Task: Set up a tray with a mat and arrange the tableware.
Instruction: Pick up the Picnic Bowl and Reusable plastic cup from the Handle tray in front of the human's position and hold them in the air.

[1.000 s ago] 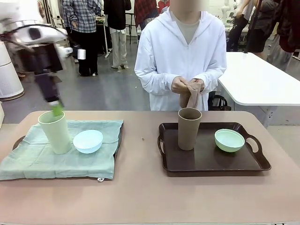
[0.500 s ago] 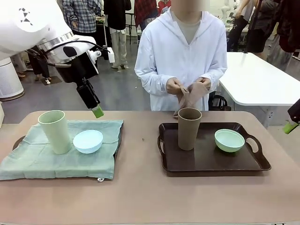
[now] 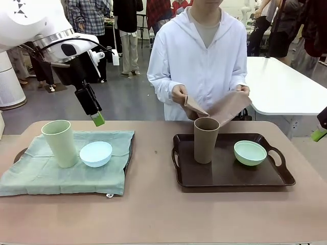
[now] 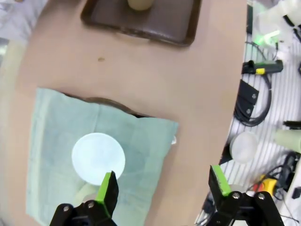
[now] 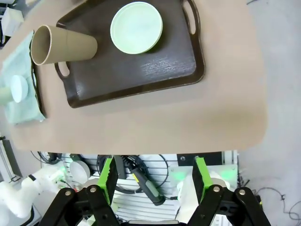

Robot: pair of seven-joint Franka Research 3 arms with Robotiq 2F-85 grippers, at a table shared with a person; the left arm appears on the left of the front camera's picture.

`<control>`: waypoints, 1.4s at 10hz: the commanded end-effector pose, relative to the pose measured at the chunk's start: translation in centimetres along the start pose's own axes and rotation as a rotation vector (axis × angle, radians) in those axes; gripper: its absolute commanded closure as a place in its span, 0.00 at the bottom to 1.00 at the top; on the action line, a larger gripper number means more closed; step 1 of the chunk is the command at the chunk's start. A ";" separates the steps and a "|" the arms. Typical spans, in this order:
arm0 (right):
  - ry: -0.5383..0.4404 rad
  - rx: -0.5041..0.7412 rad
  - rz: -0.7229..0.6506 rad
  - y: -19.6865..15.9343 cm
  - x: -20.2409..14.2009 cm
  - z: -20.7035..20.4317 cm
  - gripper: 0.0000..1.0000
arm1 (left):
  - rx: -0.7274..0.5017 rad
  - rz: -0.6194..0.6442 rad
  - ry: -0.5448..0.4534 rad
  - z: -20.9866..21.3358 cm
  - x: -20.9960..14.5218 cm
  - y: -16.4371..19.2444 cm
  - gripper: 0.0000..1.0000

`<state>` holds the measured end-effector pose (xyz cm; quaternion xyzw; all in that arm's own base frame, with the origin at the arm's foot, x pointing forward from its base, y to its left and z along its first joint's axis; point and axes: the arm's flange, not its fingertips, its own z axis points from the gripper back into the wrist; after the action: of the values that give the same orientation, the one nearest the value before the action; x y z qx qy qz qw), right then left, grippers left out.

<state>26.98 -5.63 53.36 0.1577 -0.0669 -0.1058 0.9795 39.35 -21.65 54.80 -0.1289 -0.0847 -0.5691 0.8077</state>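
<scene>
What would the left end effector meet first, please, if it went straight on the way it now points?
Likely the edge of the green mat beside the light blue bowl, though depth is unclear and it might reach bare table instead.

Table (image 3: 153,204) lies open between green mat (image 3: 30,176) and brown tray (image 3: 230,185)

Grey floor (image 3: 127,97) behind, white table (image 3: 286,87) (right side).
</scene>
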 end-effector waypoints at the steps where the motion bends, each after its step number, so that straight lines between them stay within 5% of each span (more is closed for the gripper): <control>1: 0.037 -0.030 0.040 1.5 1.7 -1.4 0.18 | 0.026 -0.135 -0.030 -0.7 2.7 1.3 0.00; 3: 0.047 -0.076 0.081 4.2 5.0 -4.5 0.18 | 0.058 -0.336 -0.088 -3.0 7.8 2.5 0.00; 7: 0.137 -0.083 0.079 7.2 9.2 -10.2 0.18 | 0.130 -0.456 -0.183 -9.4 12.4 4.0 0.00; 11: 0.170 -0.061 0.078 8.6 11.4 -14.2 0.18 | 0.007 -0.319 -0.271 -14.6 15.6 5.2 0.00; 13: 0.077 -0.083 0.047 8.2 11.1 -13.8 0.18 | -0.114 -0.222 -0.307 -13.9 14.9 4.9 0.00; 14: 0.181 -0.081 0.098 8.0 11.2 -14.4 0.18 | 0.020 -0.323 -0.259 -15.8 15.6 4.7 0.00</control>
<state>41.95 3.30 43.84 0.1229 0.0020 -0.0538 0.9910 48.97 -38.96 43.67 -0.2107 -0.2006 -0.6551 0.6973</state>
